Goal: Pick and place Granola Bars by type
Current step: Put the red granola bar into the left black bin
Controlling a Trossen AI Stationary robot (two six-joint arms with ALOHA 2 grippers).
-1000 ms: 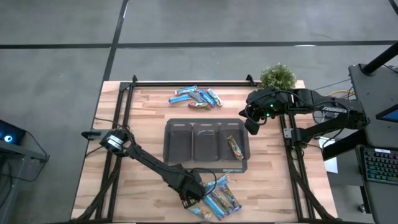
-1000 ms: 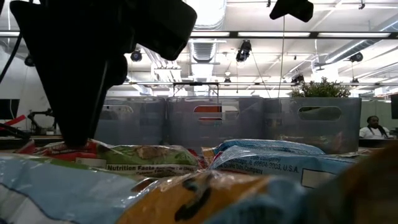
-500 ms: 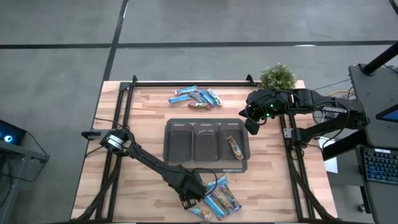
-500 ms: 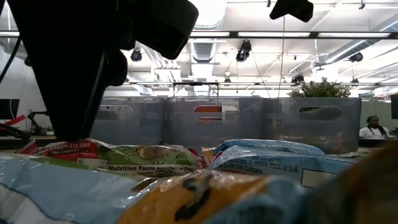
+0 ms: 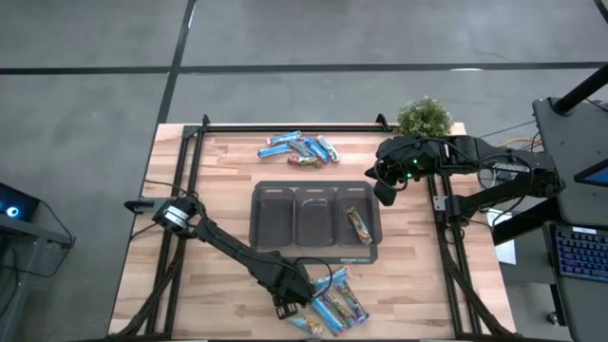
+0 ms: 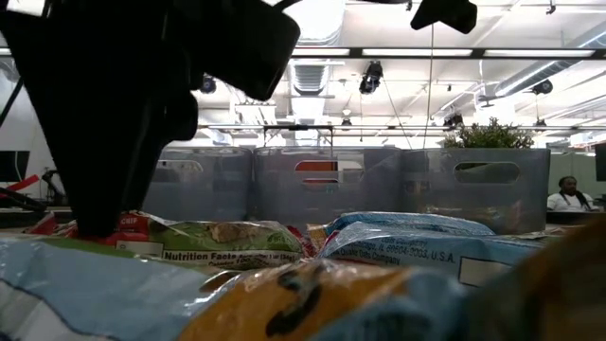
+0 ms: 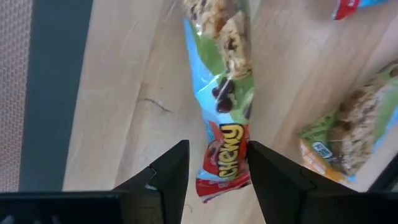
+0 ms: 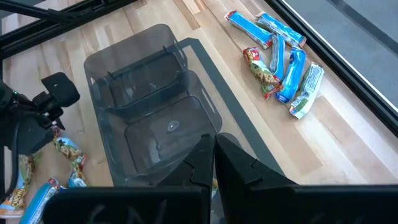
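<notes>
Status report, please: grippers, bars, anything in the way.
Left gripper jaws astride a bar, near pile. Right gripper shut, beside tray. One bar in tray. Nothing blocking.

Bystander items on and around table.
Small green potted plant (image 5: pixel 424 116) at far right corner of wooden table (image 5: pixel 223 171). Keyboard (image 5: pixel 579 252) on dark desk beyond right edge; grey floor (image 5: pixel 285 38) around. Low view: ceiling lights (image 6: pixel 371 76) overhead, seated person (image 6: pixel 568 196) far right in background.
</notes>
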